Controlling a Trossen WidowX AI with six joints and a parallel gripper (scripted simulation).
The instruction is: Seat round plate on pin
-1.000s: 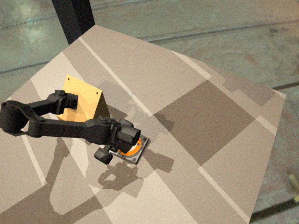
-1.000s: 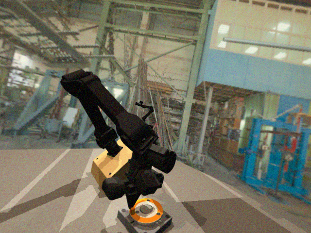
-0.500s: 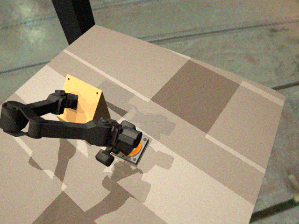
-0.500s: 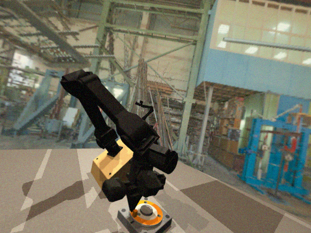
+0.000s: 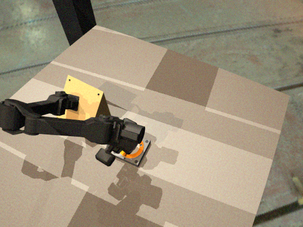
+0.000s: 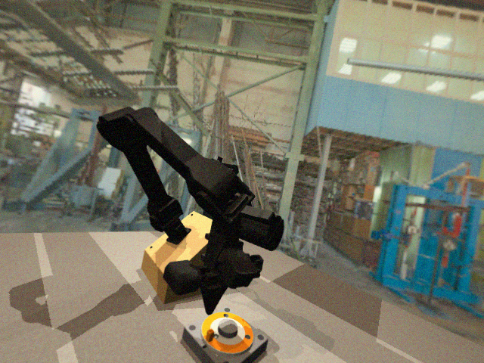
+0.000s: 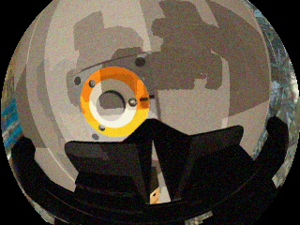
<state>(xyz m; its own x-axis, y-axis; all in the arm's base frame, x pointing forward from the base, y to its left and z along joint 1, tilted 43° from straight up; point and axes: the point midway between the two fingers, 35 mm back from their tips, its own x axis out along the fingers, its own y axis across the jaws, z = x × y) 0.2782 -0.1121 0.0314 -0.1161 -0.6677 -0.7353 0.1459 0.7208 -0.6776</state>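
end effector (image 6: 210, 312) (image 7: 150, 123) shut, pointing down, above plate (image 6: 238, 346) (image 7: 86, 109)

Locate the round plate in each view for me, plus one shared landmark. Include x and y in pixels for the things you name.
Round plate (image 5: 137, 155) (image 6: 234, 347) (image 7: 114, 71):
Top: just below centre, partly behind the arm.
Exterior: bottom edge, near the middle.
Wrist: left of centre, above the fingers.
Shared landmark: dark square base (image 5: 140, 160) (image 6: 195, 345) (image 7: 147, 71) beneath it.
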